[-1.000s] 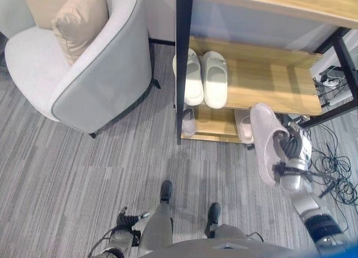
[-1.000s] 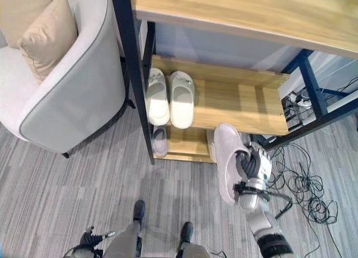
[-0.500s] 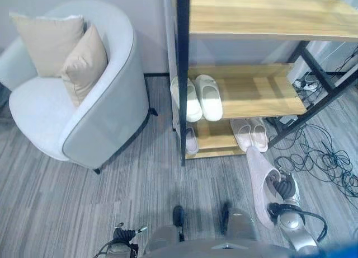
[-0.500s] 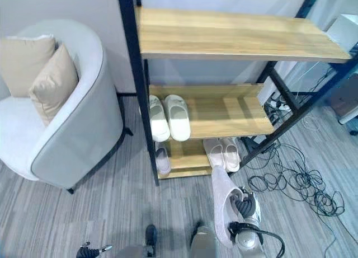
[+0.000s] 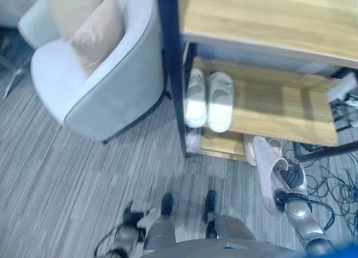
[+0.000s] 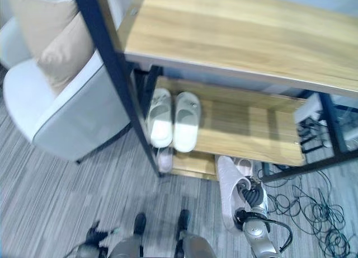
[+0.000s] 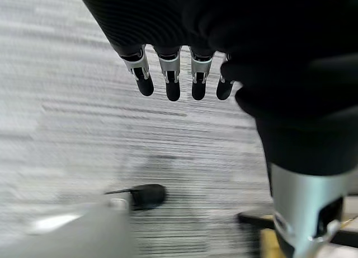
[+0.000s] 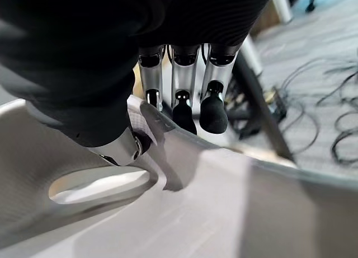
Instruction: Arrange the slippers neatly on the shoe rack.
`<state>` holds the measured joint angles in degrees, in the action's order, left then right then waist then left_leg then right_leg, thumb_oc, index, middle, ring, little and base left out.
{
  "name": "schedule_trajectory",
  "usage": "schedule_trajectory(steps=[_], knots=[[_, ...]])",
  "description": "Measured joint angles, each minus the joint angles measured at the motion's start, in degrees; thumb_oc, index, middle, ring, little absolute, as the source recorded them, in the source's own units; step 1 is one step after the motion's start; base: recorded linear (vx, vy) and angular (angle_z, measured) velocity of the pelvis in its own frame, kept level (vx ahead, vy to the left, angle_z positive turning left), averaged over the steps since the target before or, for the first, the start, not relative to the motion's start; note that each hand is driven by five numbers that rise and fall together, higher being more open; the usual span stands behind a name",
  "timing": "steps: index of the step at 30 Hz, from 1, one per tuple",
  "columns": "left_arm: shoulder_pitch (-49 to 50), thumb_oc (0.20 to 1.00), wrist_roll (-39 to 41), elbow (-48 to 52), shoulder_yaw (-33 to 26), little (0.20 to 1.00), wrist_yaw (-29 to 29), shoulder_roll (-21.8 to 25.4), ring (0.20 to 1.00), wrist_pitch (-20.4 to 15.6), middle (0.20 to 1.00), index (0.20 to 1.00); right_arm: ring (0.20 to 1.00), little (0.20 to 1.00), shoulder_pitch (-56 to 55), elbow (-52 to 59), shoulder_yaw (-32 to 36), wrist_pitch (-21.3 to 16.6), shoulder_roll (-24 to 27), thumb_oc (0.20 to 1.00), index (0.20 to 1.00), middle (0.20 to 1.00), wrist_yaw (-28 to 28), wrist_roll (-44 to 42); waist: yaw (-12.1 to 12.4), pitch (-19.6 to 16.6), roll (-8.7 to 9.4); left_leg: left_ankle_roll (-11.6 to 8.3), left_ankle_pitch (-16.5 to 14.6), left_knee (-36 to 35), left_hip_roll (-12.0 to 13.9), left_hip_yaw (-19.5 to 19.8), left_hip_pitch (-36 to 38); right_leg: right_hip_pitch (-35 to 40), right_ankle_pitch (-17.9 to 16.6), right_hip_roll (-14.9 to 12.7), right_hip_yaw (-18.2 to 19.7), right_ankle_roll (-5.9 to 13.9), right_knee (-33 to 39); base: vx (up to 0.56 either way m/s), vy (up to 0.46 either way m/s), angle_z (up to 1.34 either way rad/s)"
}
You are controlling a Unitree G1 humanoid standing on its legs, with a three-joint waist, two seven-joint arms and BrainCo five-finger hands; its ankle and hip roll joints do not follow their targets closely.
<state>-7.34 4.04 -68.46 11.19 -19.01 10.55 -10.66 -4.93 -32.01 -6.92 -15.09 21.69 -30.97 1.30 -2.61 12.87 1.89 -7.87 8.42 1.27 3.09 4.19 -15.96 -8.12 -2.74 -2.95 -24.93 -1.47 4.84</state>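
Observation:
A pale pink slipper (image 5: 265, 171) hangs toe-up in my right hand (image 5: 292, 183), just in front of the shoe rack's (image 5: 279, 108) right lower corner. In the right wrist view the thumb reaches into the slipper (image 8: 168, 213) and the fingers stay outside its edge. A white pair of slippers (image 5: 208, 98) lies side by side on the left of the middle shelf. On the bottom shelf lie a grey slipper (image 5: 193, 139) at the left and a pink pair (image 5: 250, 150) at the right. My left hand (image 7: 170, 73) hangs over the floor with straight fingers, holding nothing.
A grey armchair (image 5: 106, 87) with beige cushions (image 5: 99, 24) stands left of the rack's black post (image 5: 172, 73). Loose cables (image 5: 338, 177) lie on the carpet to the right of the rack. The right part of the middle shelf is bare wood.
The whole picture has shifted closer to the rack, so the camera has moved. The pink slipper stays in my right hand near the bottom shelf.

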Motion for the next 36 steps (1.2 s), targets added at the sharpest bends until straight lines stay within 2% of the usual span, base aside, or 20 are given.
schedule_trajectory(steps=[1,2,3,4,5,7,9,12,15,17,18,19,23,26,27,28,29,31,33,36], knots=[[-1.2,1.000,-1.0,0.9,0.1,1.000,-0.2,-0.2,1.000,0.4,1.000,1.000,0.200,0.200,1.6,2.4,-0.6,-0.3,0.3,0.200,0.200,0.200,-0.2,0.1,0.5,1.2,-0.16,2.03,-1.9,5.5,1.7,-9.5,-5.3,-2.2,0.6,0.0,-1.5,-2.19,-1.1,-0.06,0.018,0.70],[-2.7,1.000,-0.9,1.3,-0.4,1.000,-0.6,0.4,1.000,0.2,1.000,1.000,0.200,0.200,3.1,4.1,-0.8,-0.6,0.3,0.200,0.200,0.200,-0.5,0.1,0.9,2.9,0.20,2.81,-3.3,10.2,2.5,-13.2,-8.5,-4.5,1.2,-0.6,-2.0,-2.45,-3.4,0.02,0.043,0.28],[-4.1,1.000,-1.0,1.1,-0.3,1.000,-1.3,1.7,1.000,0.5,1.000,1.000,0.200,0.200,5.9,3.5,-2.0,-0.6,0.2,0.200,0.200,0.200,-0.6,0.1,1.7,4.2,0.95,3.28,-5.3,11.4,2.3,-12.6,-9.4,-7.1,1.9,-1.0,-1.0,-1.56,-6.5,0.01,0.031,-0.30],[-4.5,1.000,-1.3,0.0,-0.2,1.000,-1.7,2.6,1.000,0.4,1.000,1.000,0.200,0.200,8.5,2.5,-3.1,-0.6,0.1,0.200,0.200,0.200,-0.6,0.9,2.7,5.2,1.46,3.60,-6.4,9.6,2.1,-8.8,-7.8,-9.6,3.1,-1.1,0.7,-1.92,-10.1,0.01,0.046,-0.61],[-4.3,1.000,-1.4,-0.3,-0.2,1.000,-2.0,2.7,1.000,0.4,1.000,1.000,0.200,0.200,9.4,2.0,-3.1,-0.6,0.1,0.200,0.200,0.200,-0.7,2.0,2.1,5.8,0.63,4.31,-6.8,7.8,2.0,-6.5,-5.8,-10.4,4.0,-1.0,0.5,-1.32,-12.4,-0.02,0.061,-0.30],[-4.5,1.000,-1.4,-0.1,-0.1,1.000,-2.2,3.3,1.000,0.2,1.000,1.000,0.200,0.200,8.5,1.5,-2.9,-0.3,-0.4,0.200,0.200,0.200,-0.8,2.3,0.6,6.8,1.74,5.84,-6.5,6.2,0.9,-6.9,-5.0,-12.2,6.1,-3.3,0.6,-0.36,-17.1,-0.06,0.082,0.10],[-4.7,1.000,-1.4,-0.2,-0.2,1.000,-2.7,4.3,1.000,0.2,1.000,1.000,0.200,0.200,9.2,0.1,-4.8,-0.2,-0.5,0.200,0.200,0.200,-0.9,2.3,0.6,7.7,3.40,7.30,-8.9,12.0,-0.1,-8.3,-8.0,-16.2,8.4,-5.6,2.5,0.12,-23.4,-0.03,0.052,-0.18],[-4.7,1.000,-1.3,-0.2,-0.3,1.000,-4.1,4.6,1.000,0.0,1.000,1.000,0.200,0.200,10.4,-0.5,-5.6,0.1,-0.5,0.200,0.200,0.200,-1.0,2.4,1.2,9.1,3.37,8.44,-13.4,20.9,-0.2,-9.6,-12.1,-19.6,10.4,-7.5,4.2,0.25,-30.1,-0.08,0.059,-0.21],[-6.1,1.000,-1.3,-0.2,-0.3,1.000,-5.4,6.1,1.000,-0.3,1.000,1.000,0.200,0.200,15.4,-0.7,-5.7,0.4,0.1,0.200,0.200,0.200,-1.8,2.4,1.5,9.5,3.41,8.84,-20.6,36.4,1.0,-9.8,-22.1,-29.2,16.5,-9.4,7.0,-0.11,-44.1,-0.08,0.024,-0.13],[-8.9,1.000,-1.2,0.2,-0.9,1.000,-6.3,6.7,1.000,-0.4,1.000,1.000,0.200,0.200,19.2,-0.6,-5.8,0.8,0.9,0.200,0.200,0.200,-2.2,2.5,2.1,11.5,3.19,8.94,-22.5,43.1,1.5,-9.2,-26.7,-33.3,18.5,-10.3,7.5,-0.40,-50.8,-0.12,-0.022,0.03],[-8.4,1.000,-1.1,1.2,-1.6,1.000,-6.5,6.5,1.000,-1.2,1.000,1.000,0.200,0.200,20.4,0.1,-6.4,1.0,1.6,0.200,0.200,0.200,-3.0,3.5,1.9,11.4,2.92,8.45,-23.8,47.3,2.1,-8.9,-29.4,-35.8,19.9,-10.3,9.0,0.35,-54.8,-0.08,-0.034,0.02],[-8.5,1.000,-0.9,2.6,-1.6,1.000,-6.9,6.7,1.000,-1.6,1.000,1.000,0.200,0.200,21.2,2.9,-6.7,0.9,3.9,0.200,0.200,0.200,-3.8,4.2,2.0,10.2,3.04,9.39,-27.5,54.1,2.6,-8.7,-35.5,-42.0,23.8,-10.9,10.2,-1.43,-61.3,-0.06,-0.040,0.00],[-11.7,1.000,-0.1,5.1,-1.6,1.000,-8.9,8.3,1.000,-2.0,1.000,1.000,0.200,0.200,33.7,3.4,-6.1,2.4,6.0,0.200,0.200,0.200,-5.0,4.6,2.9,10.9,3.04,8.96,-32.0,73.9,3.9,-5.7,-54.8,-60.2,29.4,-13.0,10.4,-4.81,-81.0,-0.02,-0.020,0.07],[-10.9,1.000,0.0,9.3,-0.1,1.000,-10.5,9.3,1.000,-2.4,1.000,1.000,0.200,0.200,38.0,4.2,-8.4,3.6,7.4,0.200,0.200,0.200,-4.3,4.6,3.7,10.6,2.67,8.63,-33.3,80.2,4.3,-4.8,-59.9,-65.6,31.5,-13.2,11.4,-5.34,-87.6,0.09,0.046,-0.04],[-11.5,1.000,1.3,11.2,-0.1,1.000,-11.3,9.7,1.000,-2.6,1.000,1.000,0.200,0.200,39.4,5.8,-8.9,4.9,8.9,0.200,0.200,0.200,-3.9,4.6,3.6,9.1,1.74,8.18,-33.8,83.5,4.5,-3.9,-65.2,-70.6,31.7,-13.2,11.3,-5.00,-90.3,0.21,0.082,-0.15],[-10.6,1.000,2.2,14.6,1.1,1.000,-11.8,10.2,1.000,-2.3,1.000,1.000,0.200,0.200,39.6,5.8,-9.8,7.4,10.1,0.200,0.200,0.200,-2.7,5.4,3.2,5.7,1.00,8.95,-36.7,90.5,3.8,-3.1,-69.0,-74.2,33.8,-13.4,16.3,-3.65,-101.0,0.23,0.080,-0.18],[-9.5,1.000,2.4,16.6,2.2,1.000,-12.8,10.1,1.000,-2.8,1.000,1.000,0.200,0.200,41.5,5.3,-9.9,9.2,12.1,0.200,0.200,0.200,-2.1,6.3,3.6,0.3,-1.07,10.07,-40.6,100.5,3.7,-2.9,-75.5,-79.4,40.9,-14.2,18.0,-3.41,-109.2,0.22,0.060,-0.05],[-10.3,1.000,3.7,17.7,2.5,1.000,-13.0,10.6,1.000,-3.1,1.000,1.000,0.200,0.200,42.8,5.4,-9.8,10.2,12.4,0.200,0.200,0.200,-1.9,6.5,3.4,-0.5,-2.41,8.28,-42.1,106.5,3.5,-2.4,-78.0,-81.8,42.4,-14.4,19.2,-2.17,-114.5,0.24,0.070,-0.10],[-8.1,1.000,4.5,21.7,4.0,1.000,-13.6,12.6,1.000,-3.2,1.000,1.000,0.200,0.200,47.1,3.7,-9.4,13.0,12.9,0.200,0.200,0.200,-2.8,6.9,3.7,-1.7,-3.17,8.80,-47.8,117.8,3.8,-1.0,-81.3,-85.9,46.5,-15.0,21.4,-1.83,-124.8,0.21,0.089,-0.37],[-7.9,1.000,6.8,22.4,3.5,1.000,-13.5,13.2,1.000,-2.7,1.000,1.000,0.200,0.200,50.5,1.6,-10.3,15.6,13.3,0.200,0.200,0.200,-3.1,6.9,3.6,-1.5,-3.19,8.89,-49.9,123.3,4.6,-0.5,-83.2,-87.9,47.1,-14.9,22.5,-1.25,-129.3,0.14,0.084,-0.27]])
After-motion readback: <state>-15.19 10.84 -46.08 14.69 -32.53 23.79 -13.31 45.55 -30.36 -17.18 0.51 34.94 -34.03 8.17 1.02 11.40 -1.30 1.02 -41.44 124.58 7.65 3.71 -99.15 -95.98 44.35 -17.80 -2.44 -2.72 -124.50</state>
